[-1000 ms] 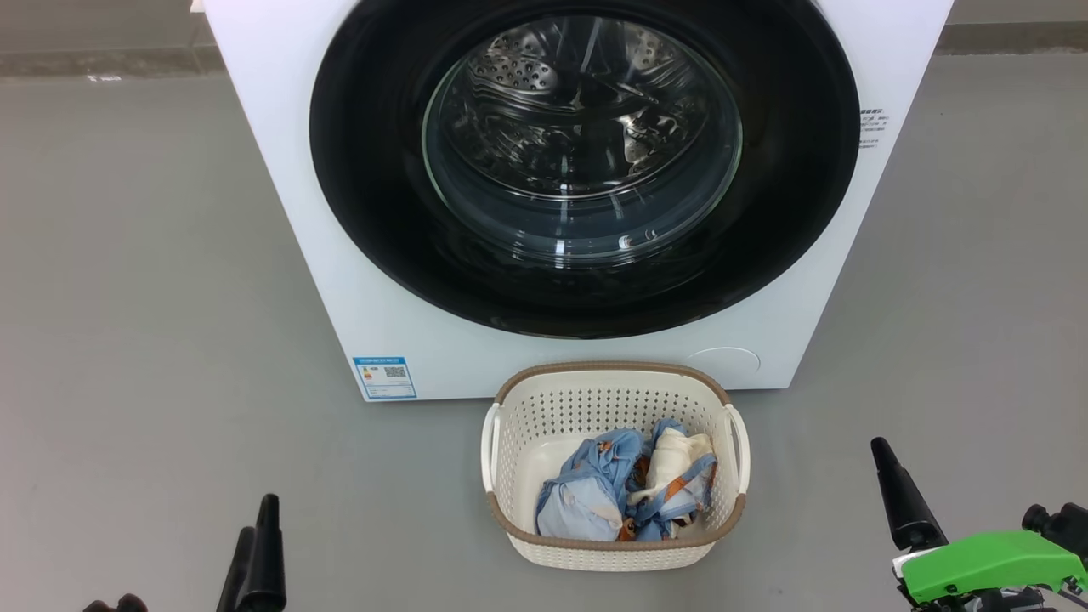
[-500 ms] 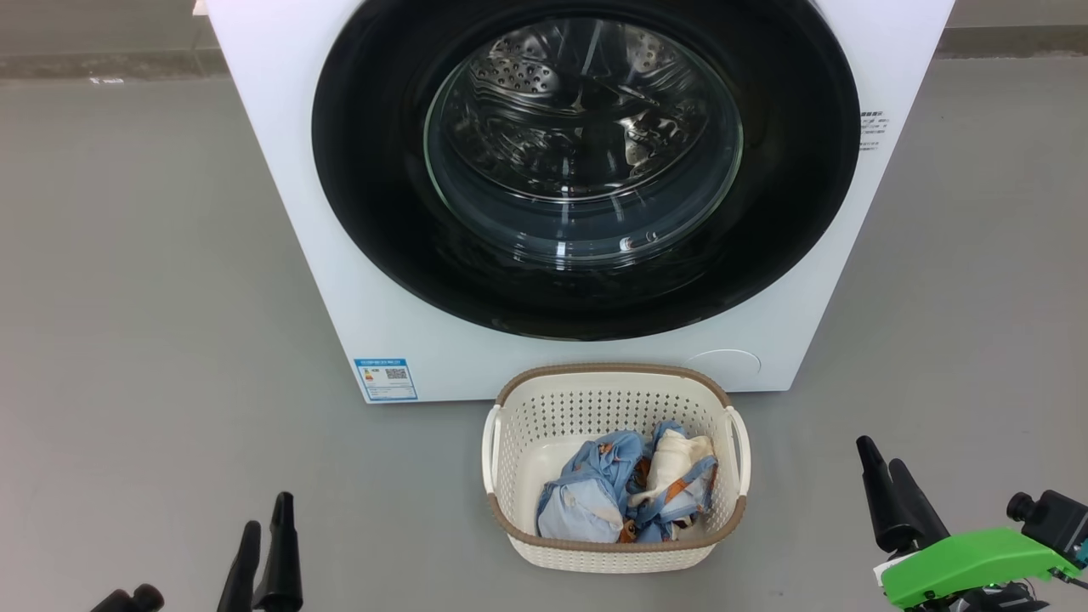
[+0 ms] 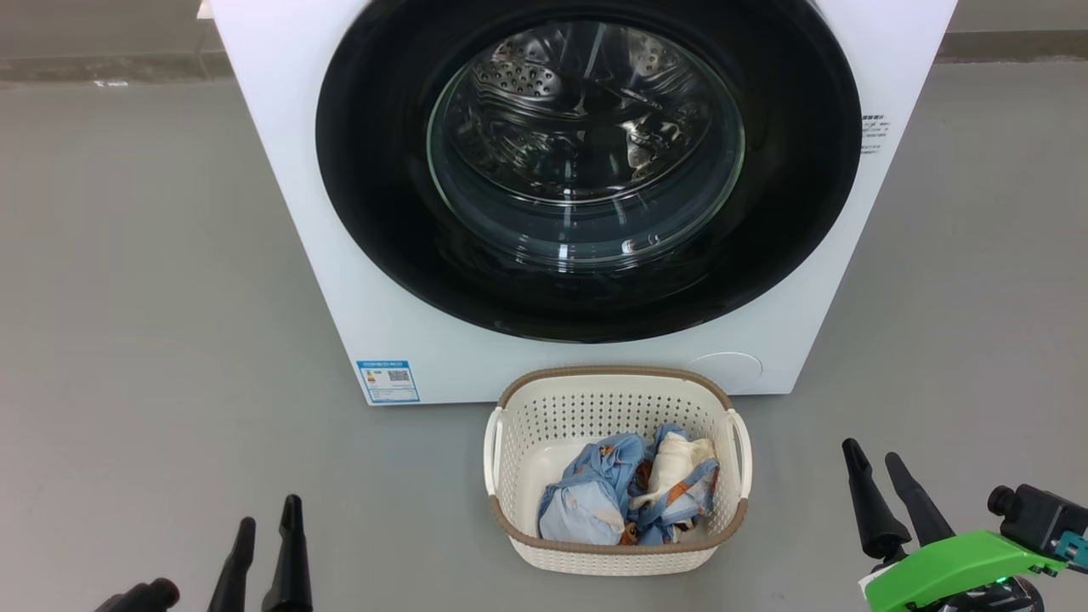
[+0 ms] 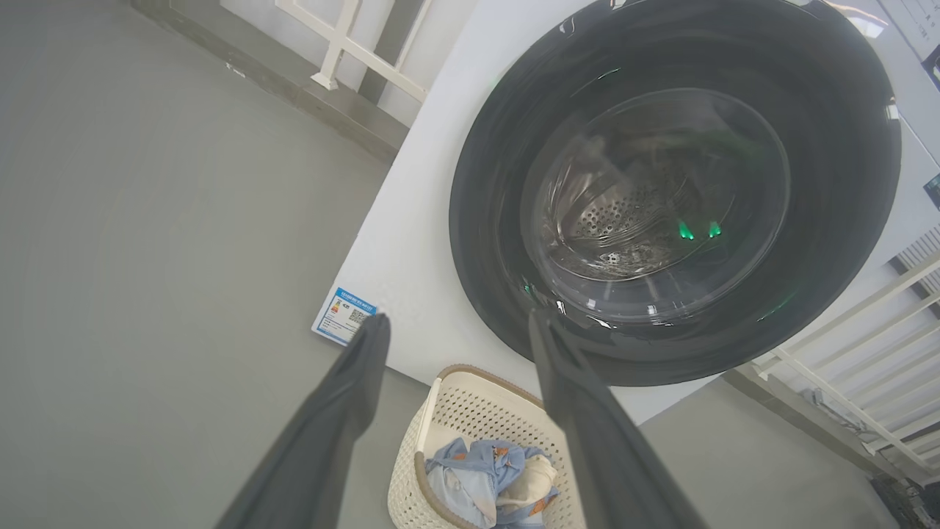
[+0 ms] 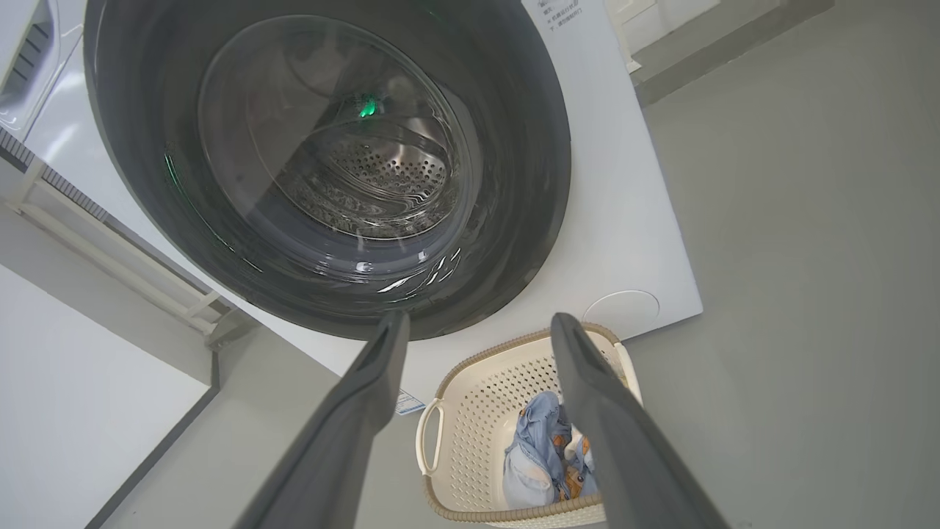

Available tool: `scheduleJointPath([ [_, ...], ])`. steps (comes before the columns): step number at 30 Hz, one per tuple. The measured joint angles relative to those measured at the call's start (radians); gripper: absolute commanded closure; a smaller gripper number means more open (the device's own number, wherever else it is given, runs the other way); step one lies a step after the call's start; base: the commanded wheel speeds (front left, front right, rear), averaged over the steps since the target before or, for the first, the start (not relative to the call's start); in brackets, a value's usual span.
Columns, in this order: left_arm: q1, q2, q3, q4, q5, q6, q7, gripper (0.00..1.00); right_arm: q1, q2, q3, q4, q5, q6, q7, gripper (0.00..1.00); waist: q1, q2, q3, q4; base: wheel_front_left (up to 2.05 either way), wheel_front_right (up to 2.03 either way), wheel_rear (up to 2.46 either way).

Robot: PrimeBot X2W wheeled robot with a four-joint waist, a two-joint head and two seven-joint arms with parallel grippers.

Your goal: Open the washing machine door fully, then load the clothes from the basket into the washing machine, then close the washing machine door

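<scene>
While the left gripper and right gripper hang spread and empty, the clothes lie bundled in the basket. It stands on the floor just before the washer, whose door is shut.

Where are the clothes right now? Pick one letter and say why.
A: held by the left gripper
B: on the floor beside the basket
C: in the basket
C: the clothes lie bundled inside the basket, which stands on the floor before the washing machine; the left gripper and right gripper are open and empty.
</scene>
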Motion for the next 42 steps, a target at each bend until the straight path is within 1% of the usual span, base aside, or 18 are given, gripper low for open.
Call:
scheduleJointPath([
  [16, 0.008, 0.002, -0.015, 0.000, 0.209, 0.000, -0.044, 0.00, 0.000, -0.022, 0.038, 0.000, -0.152, 0.000, -0.046, 0.00, 0.0000, 0.0000, -0.009, 0.000, 0.00, 0.00, 0.00],
  [30, 0.008, 0.009, -0.024, 0.004, 0.352, -0.002, -0.084, 0.00, 0.000, -0.039, 0.064, -0.001, -0.287, 0.005, -0.085, 0.00, 0.0000, 0.0000, -0.012, 0.000, 0.00, 0.00, 0.00],
  [42, 0.013, 0.008, -0.020, 0.011, 0.452, -0.002, -0.114, 0.00, 0.001, -0.047, 0.056, -0.005, -0.397, 0.009, -0.120, 0.00, 0.0000, 0.0000, -0.013, 0.001, 0.00, 0.00, 0.00],
])
